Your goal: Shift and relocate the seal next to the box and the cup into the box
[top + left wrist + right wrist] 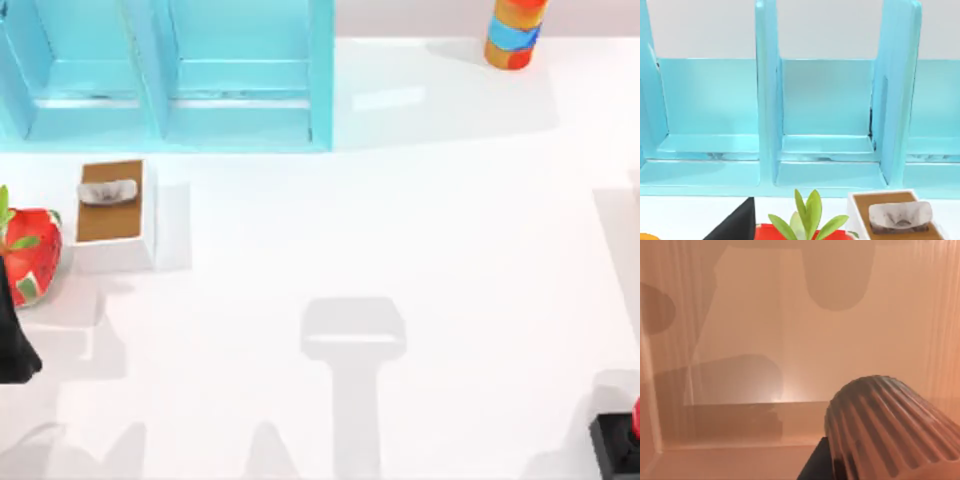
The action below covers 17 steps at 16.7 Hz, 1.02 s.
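Near right corner of the table: the seal [616,446] sits here at the edge of the top view, black base on the white table [450,250], red knob beside it toward the right.
Seal axis: base to knob; it looks upright, though it is cut off at the edge, so I cannot be sure.
Seal step: judged not yet done, as no box is beside it in the top view.
Cup: in the right wrist view the cup [880,425] is a dark ribbed body against tan walls and a floor, which I take for the inside of the box [740,315].
Cup axis: slanted across that view; its mouth is hidden, so I cannot tell which way it points.
Cup step: probably at or close to placement.
Left arm [14,340]: parked at the near left, by the strawberry [32,252].
Grip state: cannot tell for either arm.
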Motion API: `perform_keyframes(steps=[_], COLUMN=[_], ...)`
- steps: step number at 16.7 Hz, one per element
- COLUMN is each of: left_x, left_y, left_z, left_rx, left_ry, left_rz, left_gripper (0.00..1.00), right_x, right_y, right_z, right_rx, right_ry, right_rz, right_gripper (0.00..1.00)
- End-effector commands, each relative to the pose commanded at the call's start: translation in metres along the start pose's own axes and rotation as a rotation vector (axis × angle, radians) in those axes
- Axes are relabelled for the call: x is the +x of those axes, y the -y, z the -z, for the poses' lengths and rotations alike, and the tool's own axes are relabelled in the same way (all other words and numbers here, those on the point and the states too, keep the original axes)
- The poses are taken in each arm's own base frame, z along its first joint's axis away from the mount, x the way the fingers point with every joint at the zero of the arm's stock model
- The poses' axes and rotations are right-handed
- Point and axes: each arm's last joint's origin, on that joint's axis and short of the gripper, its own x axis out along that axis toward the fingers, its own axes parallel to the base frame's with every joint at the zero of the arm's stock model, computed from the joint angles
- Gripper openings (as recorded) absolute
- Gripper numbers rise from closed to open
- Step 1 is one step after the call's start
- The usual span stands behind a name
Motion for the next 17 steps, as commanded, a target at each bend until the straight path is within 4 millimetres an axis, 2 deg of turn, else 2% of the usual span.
perform_keyframes(steps=[3, 8, 13, 15, 17], left_x=[0.000, 0.000, 0.000, 0.000, 0.000], left_y=[0.000, 0.000, 0.000, 0.000, 0.000], left_z=[0.000, 0.000, 0.000, 0.000, 0.000], left_rx=[0.000, 0.000, 0.000, 0.000, 0.000], left_ry=[0.000, 0.000, 0.000, 0.000, 0.000], left_rz=[0.000, 0.000, 0.000, 0.000, 0.000], left_gripper=[1.00, 1.00, 1.00, 1.00, 1.00], right_x=[0.007, 0.007, -0.004, 0.006, 0.024], right_y=[-0.001, -0.001, 0.016, 0.018, 0.014], right_z=[0.009, 0.008, -0.009, -0.015, -0.015], right_rx=[-0.016, -0.017, -0.017, -0.030, -0.039], right_ry=[-0.013, -0.012, 0.185, 0.233, 0.215], right_rz=[-0.006, -0.008, 0.059, 0.072, 0.059], right_gripper=[0.00, 0.00, 0.00, 0.00, 0.00])
